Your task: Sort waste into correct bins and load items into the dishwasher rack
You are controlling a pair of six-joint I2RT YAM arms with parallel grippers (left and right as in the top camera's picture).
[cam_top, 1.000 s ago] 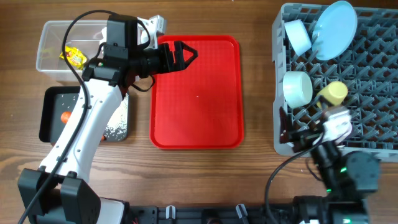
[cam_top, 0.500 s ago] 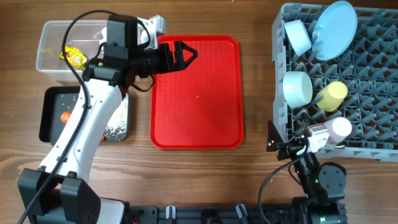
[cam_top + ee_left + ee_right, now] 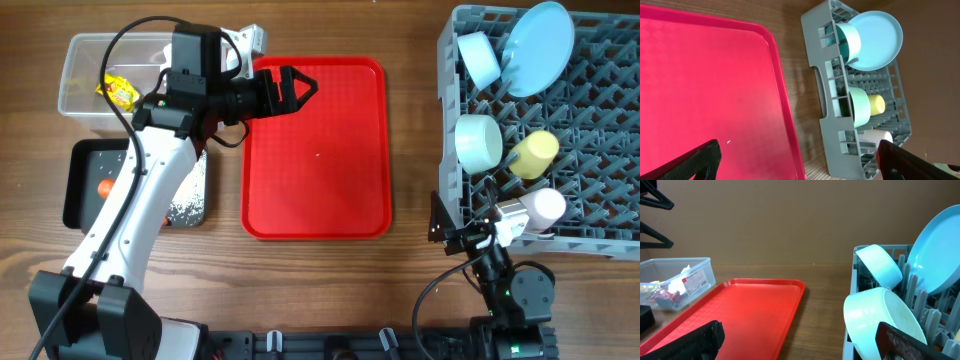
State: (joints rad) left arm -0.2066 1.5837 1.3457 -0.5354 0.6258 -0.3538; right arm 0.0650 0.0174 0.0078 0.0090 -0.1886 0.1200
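Pink cup [image 3: 545, 207]: pale, almost white, lying on its side among the pegs at the near edge of the rack [image 3: 600, 215].
Yellow cup [image 3: 532, 152]: tipped on its side one row farther back, just beside a bowl.
Bowls: two, pale blue-green. One [image 3: 478, 142] stands on edge by the rack's left wall. The other [image 3: 480, 58] sits farther back, next to the plate.
Plate [image 3: 538, 34]: large, pale blue and round, standing on edge in the rack's far part and leaning.
Spoon: not made out in any view.
Handling (a judgement): the dishes look light, stiff and smooth, so likely slippery. A cup is best pinched across its wall at the rim, a bowl at its lip, and the plate by its edge.
Rack: a grey pegged crate on the right of the wooden table [image 3: 410, 280].
Waste: a yellow wrapper [image 3: 118, 92] lies in the clear tub [image 3: 72, 60]. An orange carrot [image 3: 105, 187] and white rice [image 3: 188, 208] lie in the black tray [image 3: 72, 200]. The loose rice grains would be hard to pinch.
Red tray [image 3: 340, 200]: bare except for one white speck [image 3: 318, 155], too small to identify.
Left gripper [image 3: 305, 95]: hovers over the red tray's far left corner, fingers spread wide with nothing between them.
Right gripper [image 3: 797, 330]: held well above the table, just outside the rack's near left corner. Its fingers are wide apart and hold nothing.
Progress (a judgement): sorting and loading look nearly complete.
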